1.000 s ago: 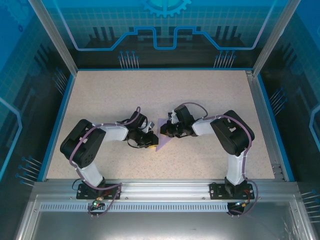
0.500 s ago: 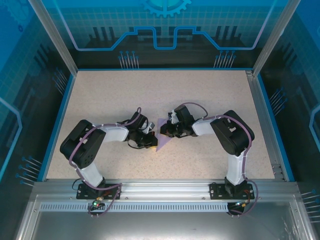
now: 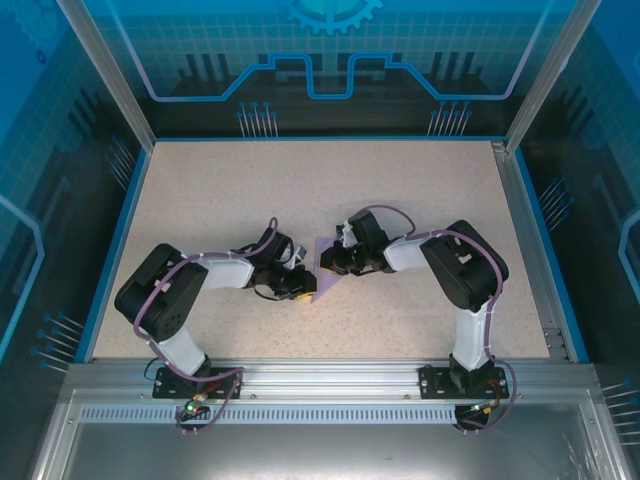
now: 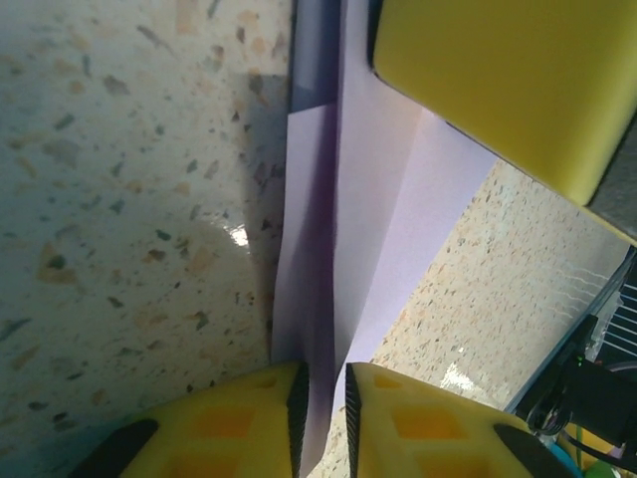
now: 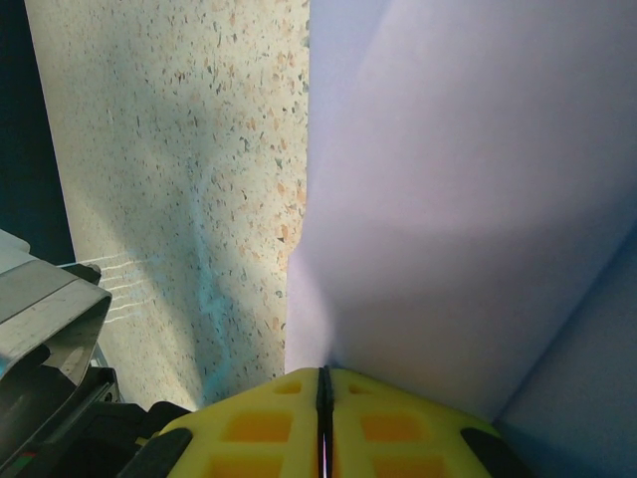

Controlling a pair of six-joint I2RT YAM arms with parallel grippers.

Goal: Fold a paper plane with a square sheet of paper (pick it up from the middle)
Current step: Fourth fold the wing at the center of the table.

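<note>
Left hand (image 4: 323, 413) is open around one edge of the creased lavender paper (image 4: 373, 209), right hand (image 5: 321, 393) is clenched on its other side, speckled surface (image 4: 119, 199) beneath both.

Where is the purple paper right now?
In the top view, the purple paper is near the middle of the table, held by the right gripper, with the left gripper open around its edge.

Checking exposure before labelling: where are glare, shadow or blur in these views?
Left wrist: small glare spot on the table, dark shadow beside the paper. Right wrist: the paper looks soft, table tinted cyan. Top external: sharp, evenly lit.
</note>
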